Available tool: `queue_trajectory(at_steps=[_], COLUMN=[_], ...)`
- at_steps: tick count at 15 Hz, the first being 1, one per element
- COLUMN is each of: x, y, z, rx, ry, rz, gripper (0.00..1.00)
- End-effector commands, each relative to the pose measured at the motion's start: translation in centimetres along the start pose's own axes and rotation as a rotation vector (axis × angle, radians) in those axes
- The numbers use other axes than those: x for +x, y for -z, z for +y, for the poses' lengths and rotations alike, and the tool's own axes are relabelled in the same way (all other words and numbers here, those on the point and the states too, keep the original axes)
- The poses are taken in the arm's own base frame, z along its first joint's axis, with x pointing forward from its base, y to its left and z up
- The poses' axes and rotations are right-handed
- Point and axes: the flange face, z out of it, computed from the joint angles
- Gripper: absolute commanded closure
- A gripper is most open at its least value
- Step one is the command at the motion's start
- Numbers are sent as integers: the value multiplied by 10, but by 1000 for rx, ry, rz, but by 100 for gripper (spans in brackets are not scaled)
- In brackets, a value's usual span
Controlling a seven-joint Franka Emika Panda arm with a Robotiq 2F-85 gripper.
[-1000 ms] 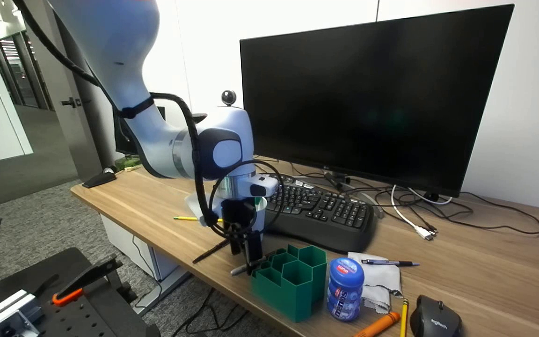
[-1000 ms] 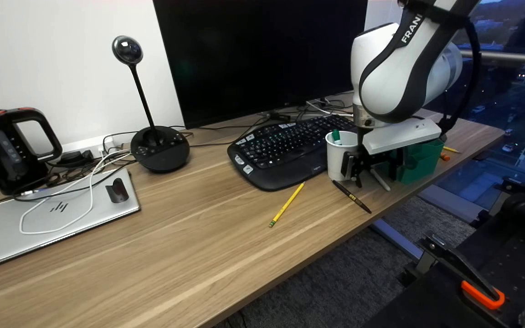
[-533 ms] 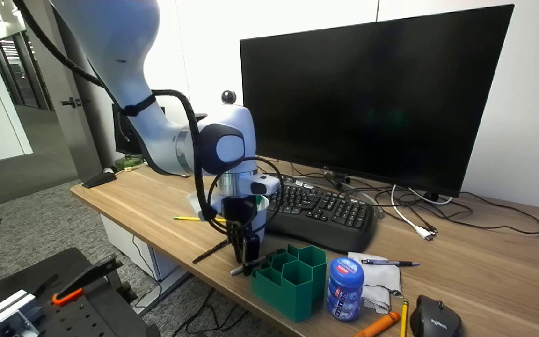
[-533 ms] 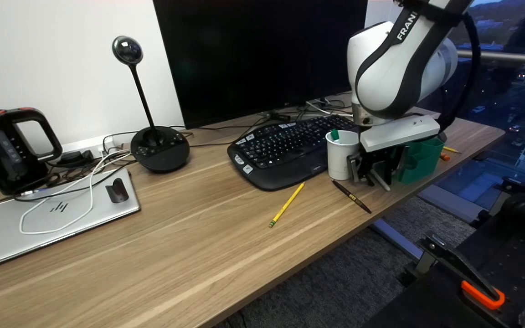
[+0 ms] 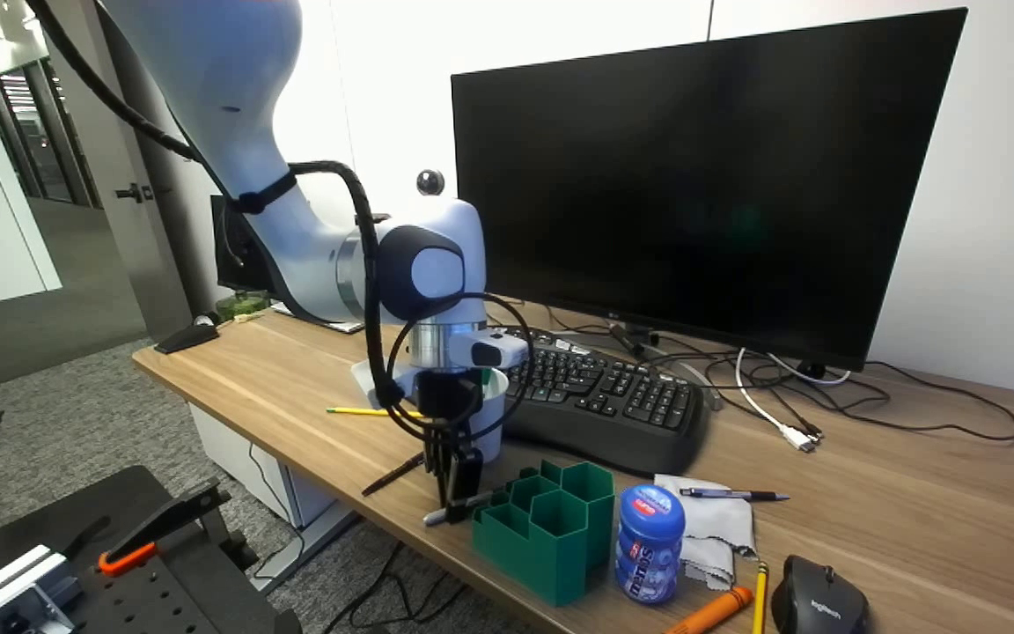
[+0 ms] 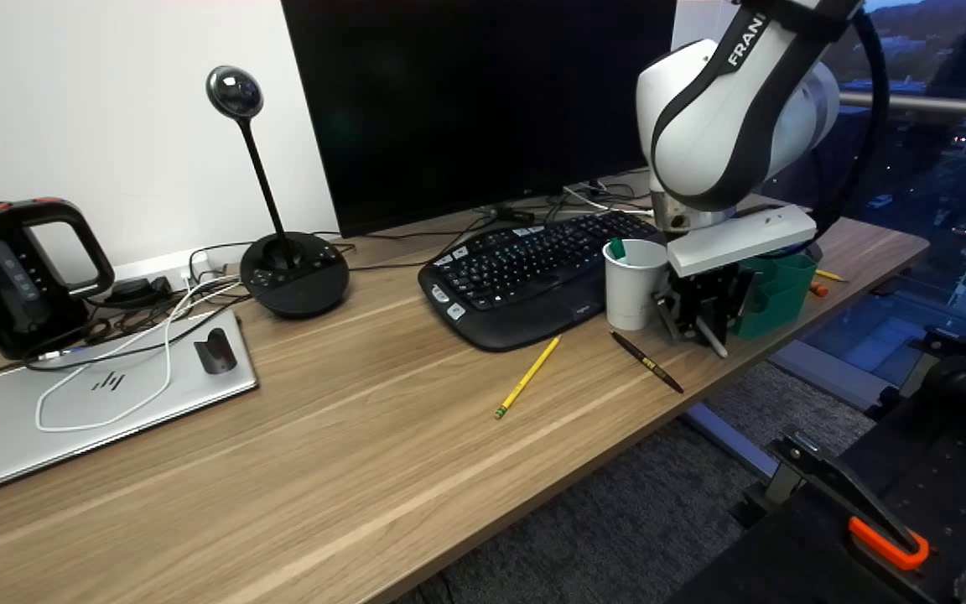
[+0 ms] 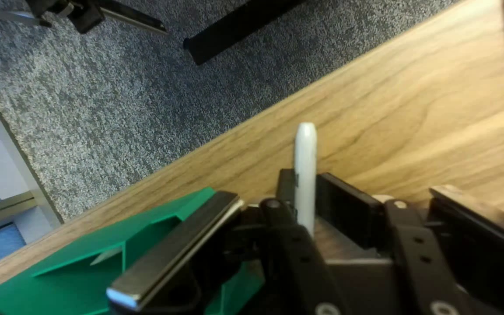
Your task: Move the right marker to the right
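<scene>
The right marker (image 7: 306,153), a whitish-grey stick, lies beside the green organizer close to the desk's front edge. My gripper (image 7: 305,192) is shut on it, with a dark pad (image 7: 286,188) against one side and the other pad against the opposite side. Its pale end sticks out past the fingers toward the desk edge; the far part is hidden by the fingers. In both exterior views the pale end of the marker (image 5: 442,516) pokes out below the gripper (image 6: 705,323). A dark brown marker (image 6: 647,361) rests on the desk to one side.
The green organizer (image 5: 542,537) stands right beside the gripper, with a blue gum bottle (image 5: 650,546) past it. A white cup (image 6: 630,289) holding a green marker is close behind the fingers. A keyboard (image 6: 525,285) and yellow pencil (image 6: 527,377) lie nearby.
The jaws, open around the marker a second ago, have come together on it. The marker's pale end has shifted slightly toward the desk's front edge.
</scene>
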Motion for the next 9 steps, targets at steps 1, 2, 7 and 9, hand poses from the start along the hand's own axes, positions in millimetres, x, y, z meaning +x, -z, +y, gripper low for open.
queue_trajectory(at_steps=[1,2,7,9], x=[-21,-29,-74,-104], y=[10,16,51,69], z=[4,7,36,46], rx=[-11,-2,40,53], ry=[46,67,205,300], rz=[-62,-64,-80,-77], gripper=[95,95,95,95])
